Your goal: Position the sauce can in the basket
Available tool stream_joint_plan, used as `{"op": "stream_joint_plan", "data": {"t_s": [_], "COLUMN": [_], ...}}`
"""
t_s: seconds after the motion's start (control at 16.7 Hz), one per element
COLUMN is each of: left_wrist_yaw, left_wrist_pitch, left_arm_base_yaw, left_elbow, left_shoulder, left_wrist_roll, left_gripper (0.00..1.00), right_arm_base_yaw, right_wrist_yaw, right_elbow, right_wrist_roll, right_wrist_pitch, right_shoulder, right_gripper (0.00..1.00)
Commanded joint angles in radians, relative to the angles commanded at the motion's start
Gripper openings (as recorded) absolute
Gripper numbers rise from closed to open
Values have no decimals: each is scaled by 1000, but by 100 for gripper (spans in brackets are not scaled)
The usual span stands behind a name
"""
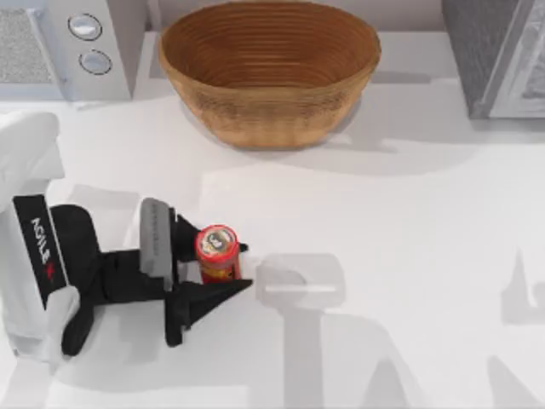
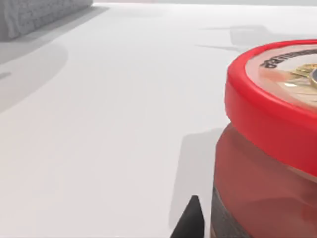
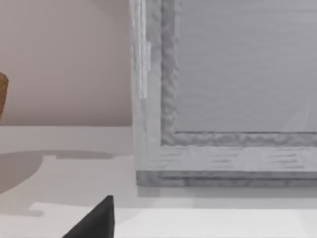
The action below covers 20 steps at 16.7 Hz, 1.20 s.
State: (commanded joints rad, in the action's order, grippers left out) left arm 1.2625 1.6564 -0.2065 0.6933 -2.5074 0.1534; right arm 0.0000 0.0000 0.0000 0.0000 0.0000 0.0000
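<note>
**A:** One sauce can [image 1: 218,252] stands upright on the white table [image 1: 409,221], at about seven o'clock from the table's middle. The basket [image 1: 269,72] sits well apart from it, toward twelve o'clock.

**B:** And the left gripper [image 1: 223,267]?

**A:** Its dark fingers [image 1: 213,294] lie on either side of the can, close against it; I cannot tell whether they press it yet. The left wrist view has the can's red lid right up close.

**B:** So the grasp is the step in hand?

**A:** I judge so. Close squarely on the body, below the lid, then lift well above the basket's rim before carrying toward twelve o'clock.

**B:** The room?

**A:** Smooth bare tabletop. A microwave [image 1: 64,43] sits at ten o'clock, a grey cabinet [image 1: 498,51] at two o'clock. The right wrist view faces that cabinet's panel; one dark fingertip [image 3: 96,220] of that gripper shows there.
</note>
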Motion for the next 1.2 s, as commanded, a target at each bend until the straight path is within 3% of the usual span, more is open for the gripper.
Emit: {"op": "stream_joint_plan", "data": {"t_s": [0.36, 0.84, 1.2], "left_wrist_yaw": [111, 258, 309], "left_wrist_pitch": [-436, -1320, -2000], "left_arm_base_yaw": [82, 219, 306], "left_elbow": [17, 26, 17], "left_shoulder": [105, 300, 435], "left_wrist_roll": [429, 1192, 1713], "left_gripper": [0, 0, 0], "right_arm_base_yaw": [0, 0, 0], "right_wrist_yaw": [0, 0, 0], "right_elbow": [0, 0, 0], "right_wrist_roll": [0, 0, 0], "right_wrist_pitch": [0, 0, 0], "right_shoulder": [0, 0, 0], "right_gripper": [100, 100, 100]}}
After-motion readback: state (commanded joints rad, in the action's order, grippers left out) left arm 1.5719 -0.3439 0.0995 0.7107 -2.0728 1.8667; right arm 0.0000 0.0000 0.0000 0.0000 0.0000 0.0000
